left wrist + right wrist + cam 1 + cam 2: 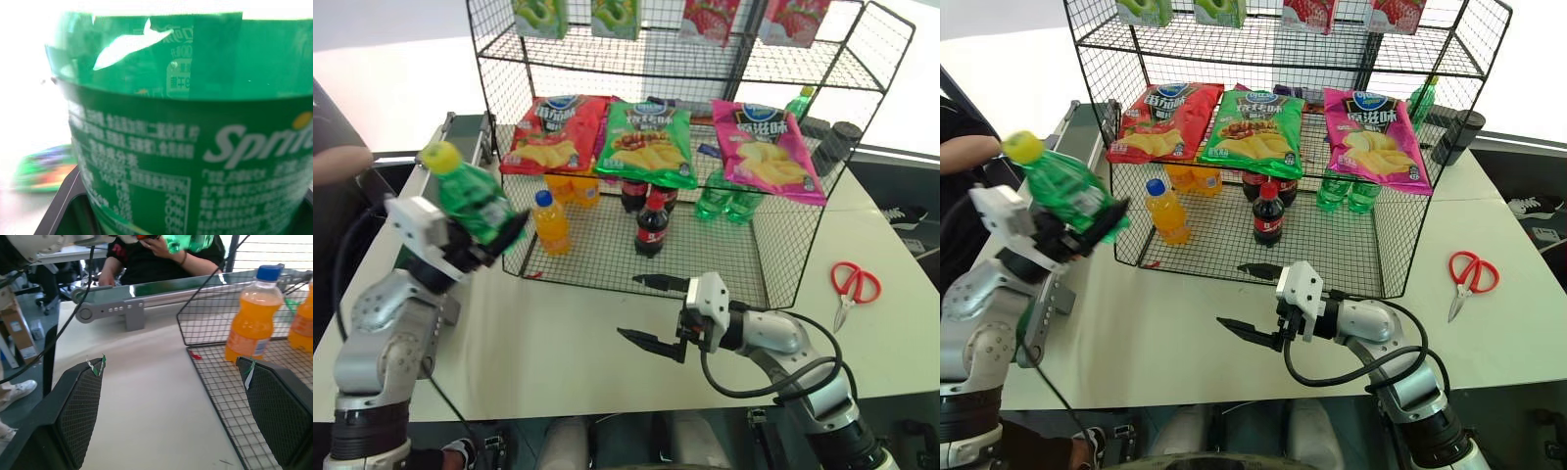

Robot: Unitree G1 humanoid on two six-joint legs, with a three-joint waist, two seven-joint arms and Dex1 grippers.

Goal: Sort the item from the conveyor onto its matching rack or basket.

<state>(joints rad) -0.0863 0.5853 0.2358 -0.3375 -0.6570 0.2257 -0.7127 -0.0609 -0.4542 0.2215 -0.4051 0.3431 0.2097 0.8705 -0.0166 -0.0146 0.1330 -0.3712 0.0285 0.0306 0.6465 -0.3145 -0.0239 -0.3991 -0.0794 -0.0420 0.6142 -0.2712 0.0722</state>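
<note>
The left tool (475,240), pinching the small green yellow-capped plastic soda bottle (470,196), carried it above the tabletop (558,333); next it needed handing over to the right tool in front of the black wire-mesh rack, while that tool (651,311) hung spread.

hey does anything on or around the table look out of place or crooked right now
One thing: red-handled scissors lie loose on the white table, right of the black wire rack of drinks and chip bags. The green soda bottle is tilted, but the left end effector is holding it off the table.
</note>
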